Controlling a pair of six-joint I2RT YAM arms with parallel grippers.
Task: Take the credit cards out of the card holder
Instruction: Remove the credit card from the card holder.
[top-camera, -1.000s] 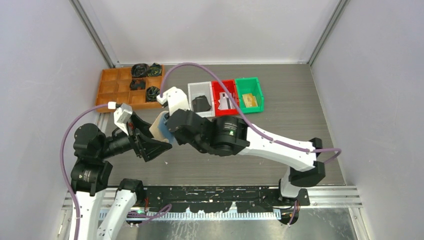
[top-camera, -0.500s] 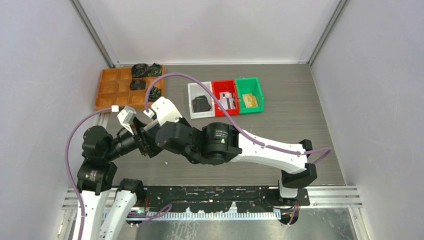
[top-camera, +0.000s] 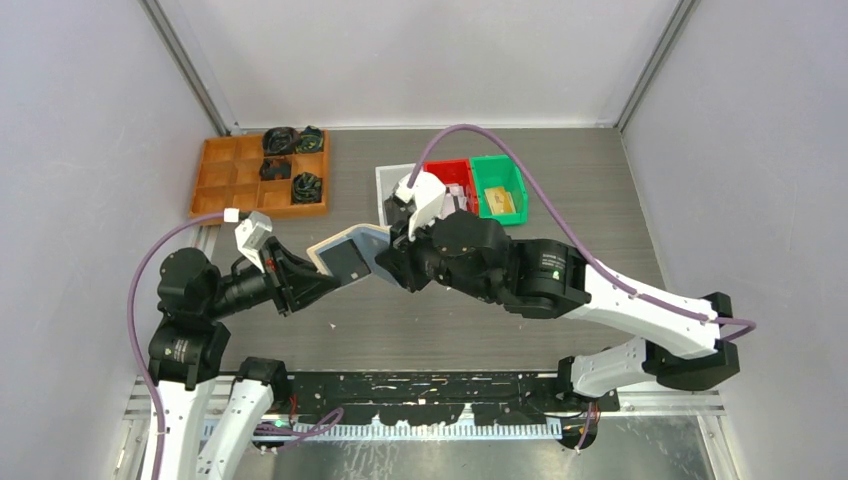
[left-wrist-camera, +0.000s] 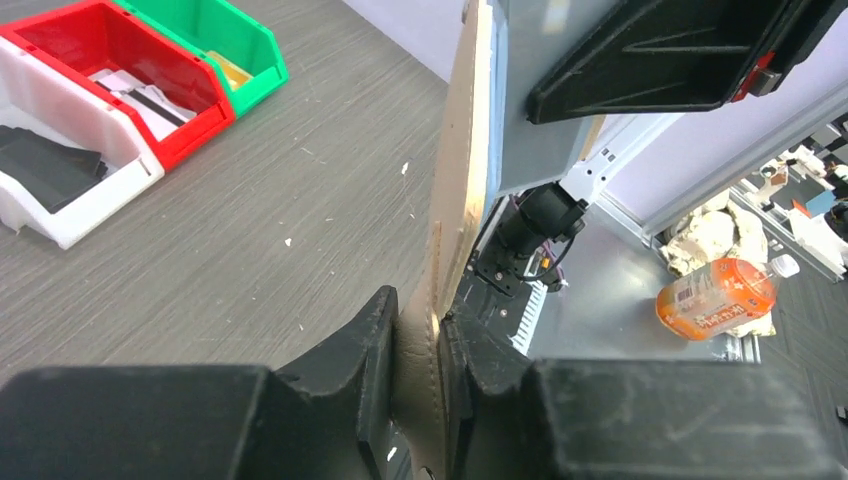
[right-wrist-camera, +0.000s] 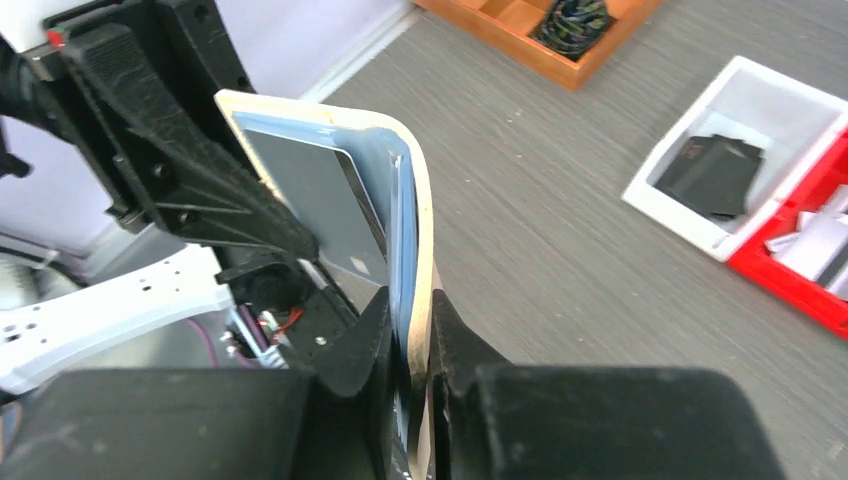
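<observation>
The card holder (top-camera: 345, 243), beige outside and pale blue inside, hangs above the table between both arms. My left gripper (top-camera: 318, 274) is shut on its left edge, and the left wrist view shows the tan leather (left-wrist-camera: 462, 180) pinched between the fingers of that gripper (left-wrist-camera: 418, 335). My right gripper (top-camera: 386, 258) is shut on the opposite edge, its own view (right-wrist-camera: 408, 325) showing the beige rim (right-wrist-camera: 425, 240) clamped. One of the credit cards, dark grey (right-wrist-camera: 310, 195), sits in the blue pocket (top-camera: 352, 264). More cards, white with a black stripe (left-wrist-camera: 140, 92), lie in the red bin (left-wrist-camera: 70, 30).
A white bin (right-wrist-camera: 760, 90) holding flat black cards (right-wrist-camera: 712, 175), the red bin (top-camera: 458, 166) and a green bin (top-camera: 498, 170) stand in a row at the back. A wooden compartment tray (top-camera: 225, 180) with black items sits at back left.
My left gripper has closed on the card holder's left edge. The right arm swung left, then back right, carrying the holder, which now hangs between both grippers.
</observation>
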